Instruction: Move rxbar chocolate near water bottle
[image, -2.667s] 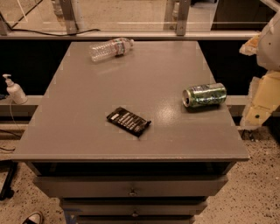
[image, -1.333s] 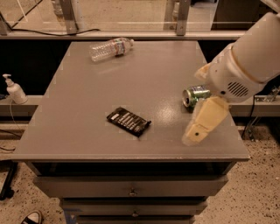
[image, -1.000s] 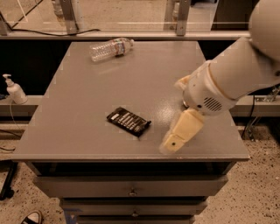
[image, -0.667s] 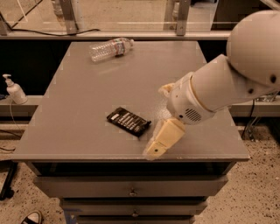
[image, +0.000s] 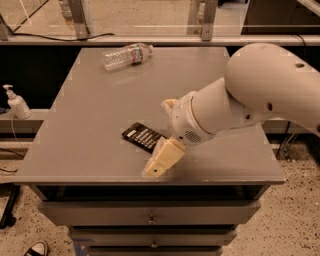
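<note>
Currently pincer (image: 161, 161) at rxbar chocolate (image: 141, 136) end, aperture fully open; bar light, thin, slick; pinch across narrow width.

rxbar chocolate (image: 140, 135) end hidden under gripper (image: 159, 140), arm (image: 270, 85) cut off right

The arm (image: 260, 85) is fat, round and white, with a few small dark holes. A thin tan ring (image: 195, 119) goes around it. The gripper (image: 161, 159) at its tip is pale yellow, just below a dotted round patch (image: 190, 136).
</note>
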